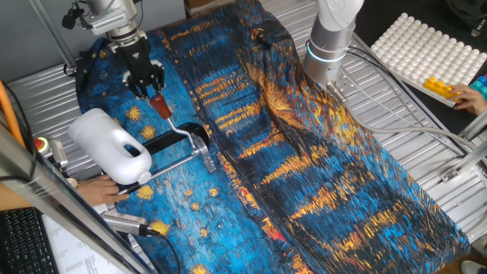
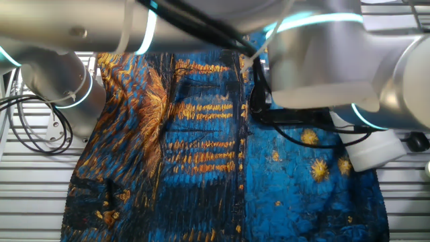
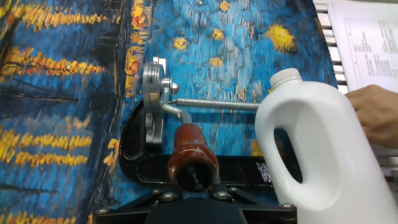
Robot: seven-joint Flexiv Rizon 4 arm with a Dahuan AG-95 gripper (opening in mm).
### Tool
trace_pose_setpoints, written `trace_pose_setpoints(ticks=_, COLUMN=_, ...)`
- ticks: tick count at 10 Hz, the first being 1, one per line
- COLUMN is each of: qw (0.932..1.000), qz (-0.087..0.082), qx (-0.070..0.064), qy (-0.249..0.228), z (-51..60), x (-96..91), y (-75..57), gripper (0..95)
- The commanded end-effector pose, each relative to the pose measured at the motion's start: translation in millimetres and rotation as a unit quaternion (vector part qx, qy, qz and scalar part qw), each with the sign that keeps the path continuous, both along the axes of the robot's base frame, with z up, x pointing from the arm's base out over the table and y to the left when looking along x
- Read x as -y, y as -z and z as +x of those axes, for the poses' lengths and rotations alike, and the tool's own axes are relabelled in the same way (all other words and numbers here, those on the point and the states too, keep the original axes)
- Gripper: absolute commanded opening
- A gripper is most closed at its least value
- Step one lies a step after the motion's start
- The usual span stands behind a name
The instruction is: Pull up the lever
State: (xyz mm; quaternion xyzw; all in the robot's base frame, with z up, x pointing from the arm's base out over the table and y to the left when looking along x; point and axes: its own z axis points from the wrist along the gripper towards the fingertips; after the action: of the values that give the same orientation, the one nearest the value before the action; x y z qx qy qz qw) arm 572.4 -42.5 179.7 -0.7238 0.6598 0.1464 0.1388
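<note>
The lever (image 1: pixel 160 105) is a short bar with a dark red sleeve, rising at a slant from the black-and-silver clamp (image 1: pixel 192 141) on the blue painted cloth. My gripper (image 1: pixel 147 91) comes down from above and is shut on the lever's upper end. In the hand view the red sleeve (image 3: pixel 193 155) points straight at the camera, its end sitting between the gripper's (image 3: pixel 194 190) black base parts. The clamp's silver disc (image 3: pixel 152 99) and black frame (image 3: pixel 140 165) lie behind it. In the other fixed view the arm hides the clamp and lever.
A big white jug (image 3: pixel 323 155) lies on its side right next to the clamp, with a person's hand (image 3: pixel 373 112) near it; it also shows in both fixed views (image 1: pixel 110 144). A long silver rod (image 3: pixel 214 103) runs from clamp to jug. Robot base (image 1: pixel 331 46) and a white studded tray (image 1: pixel 426 46) stand at the back right.
</note>
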Motion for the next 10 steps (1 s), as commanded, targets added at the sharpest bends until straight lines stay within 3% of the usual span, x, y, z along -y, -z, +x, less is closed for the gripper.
trace_pose_setpoints(ticks=1, qw=1.0000, qz=0.000, qx=-0.006, qy=0.004, z=1.9, x=-9.5, y=-6.0, gripper=19.0)
trace_pose_setpoints(ticks=5, qw=0.9995, qz=0.002, qx=-0.028, qy=0.018, z=5.4, x=-25.6, y=-14.6, gripper=19.0)
trace_pose_setpoints(ticks=8, qw=0.9991, qz=-0.001, qx=-0.037, qy=0.024, z=5.3, x=-26.1, y=-15.2, gripper=19.0)
trace_pose_setpoints(ticks=10, qw=0.9988, qz=-0.021, qx=-0.036, qy=0.026, z=3.1, x=-15.6, y=-12.5, gripper=19.0)
